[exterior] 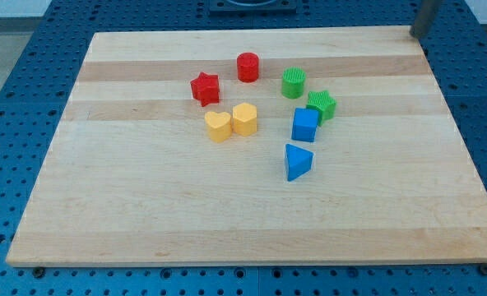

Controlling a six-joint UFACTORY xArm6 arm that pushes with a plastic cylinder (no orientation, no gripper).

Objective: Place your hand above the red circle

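Note:
The red circle (248, 67), a short red cylinder, stands on the wooden board (145, 205) near the view's top middle. A red star (205, 88) lies just to its lower left. My rod shows only at the view's top right corner, and its tip (415, 35) sits at the board's top right edge, far to the right of the red circle and apart from every block.
A green cylinder (294, 83) and a green star (322, 104) lie right of the red circle. A yellow heart (218, 126) and a yellow hexagon (245, 119) lie below it. A blue cube (305, 125) and a blue triangle (298, 162) lie lower right.

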